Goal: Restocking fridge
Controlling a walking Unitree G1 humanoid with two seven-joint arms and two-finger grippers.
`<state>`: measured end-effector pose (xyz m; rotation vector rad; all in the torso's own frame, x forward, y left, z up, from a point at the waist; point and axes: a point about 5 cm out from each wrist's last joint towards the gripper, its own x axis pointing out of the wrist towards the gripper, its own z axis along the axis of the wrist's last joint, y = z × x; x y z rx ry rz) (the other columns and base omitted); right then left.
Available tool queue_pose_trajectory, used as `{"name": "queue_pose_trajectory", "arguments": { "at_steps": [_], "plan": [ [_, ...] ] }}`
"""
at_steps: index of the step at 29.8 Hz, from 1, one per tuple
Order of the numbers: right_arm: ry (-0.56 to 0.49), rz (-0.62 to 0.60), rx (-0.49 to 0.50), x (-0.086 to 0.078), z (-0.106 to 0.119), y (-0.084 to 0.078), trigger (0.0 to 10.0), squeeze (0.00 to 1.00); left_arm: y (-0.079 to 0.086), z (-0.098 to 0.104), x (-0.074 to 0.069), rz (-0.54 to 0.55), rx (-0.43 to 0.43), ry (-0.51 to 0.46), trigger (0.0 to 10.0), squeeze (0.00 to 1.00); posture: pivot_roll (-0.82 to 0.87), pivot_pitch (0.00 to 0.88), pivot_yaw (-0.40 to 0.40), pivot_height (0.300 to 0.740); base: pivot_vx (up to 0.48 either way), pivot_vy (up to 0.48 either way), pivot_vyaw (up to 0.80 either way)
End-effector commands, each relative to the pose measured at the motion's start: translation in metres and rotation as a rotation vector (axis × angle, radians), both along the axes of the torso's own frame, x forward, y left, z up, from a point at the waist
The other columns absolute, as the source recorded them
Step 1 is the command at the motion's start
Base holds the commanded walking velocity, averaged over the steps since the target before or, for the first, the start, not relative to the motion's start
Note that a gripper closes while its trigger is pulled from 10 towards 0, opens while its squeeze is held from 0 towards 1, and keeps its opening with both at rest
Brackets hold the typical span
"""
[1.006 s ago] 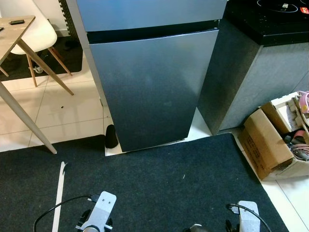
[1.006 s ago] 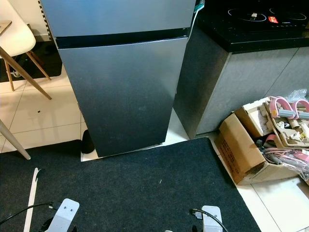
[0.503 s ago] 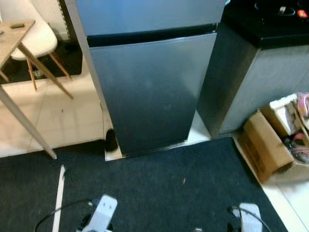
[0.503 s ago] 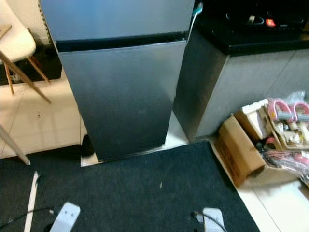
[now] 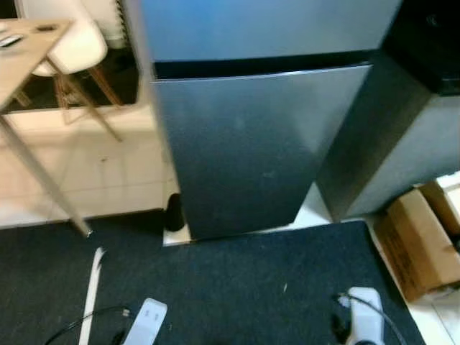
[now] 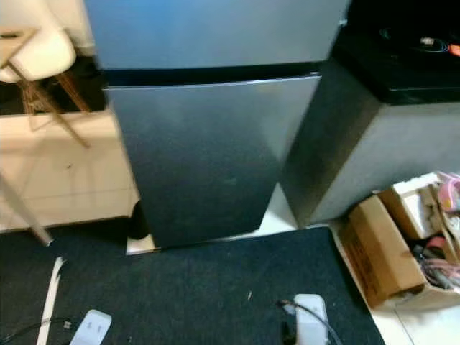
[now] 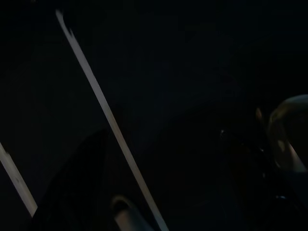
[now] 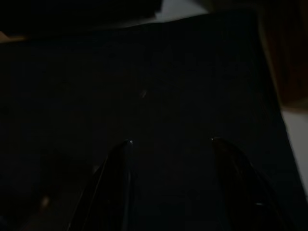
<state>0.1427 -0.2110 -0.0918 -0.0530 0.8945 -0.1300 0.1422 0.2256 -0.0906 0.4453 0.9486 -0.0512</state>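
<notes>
Fridge [image 5: 251, 129], doors shut, now sits more central at 12 o'clock: I've turned. Right gripper [image 8: 168, 159] hangs parted; left unreadable.

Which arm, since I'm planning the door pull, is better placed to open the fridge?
Right, marginally: the right gripper is open. Both arms hang low over the mat, flanking the shut fridge; left gripper unclear.
</notes>
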Motion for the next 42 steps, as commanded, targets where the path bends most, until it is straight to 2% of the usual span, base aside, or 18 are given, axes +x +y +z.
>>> {"name": "queue_pose_trajectory", "arguments": {
  "at_steps": [1, 24, 42],
  "plan": [
    [0.053, -0.026, -0.023, -0.016, -0.004, -0.011, 10.0, 0.00, -0.005, -0.001, 0.001, -0.004, -0.008, -0.005, 10.0, 0.00, -0.06, 0.068, -0.025, 0.740, 0.000, 0.000, 0.62],
    [0.061, -0.021, -0.031, -0.016, -0.004, -0.012, 10.0, 0.00, -0.003, -0.005, -0.009, 0.008, -0.003, 0.040, 10.0, 0.00, -0.06, 0.069, -0.026, 0.740, 0.000, 0.000, 0.70],
    [0.068, -0.011, -0.035, -0.017, -0.005, -0.012, 10.0, 0.00, -0.003, -0.005, -0.009, 0.006, -0.004, 0.040, 10.0, 0.00, -0.06, 0.069, -0.026, 0.740, 0.000, 0.000, 0.80]
  ]
}}
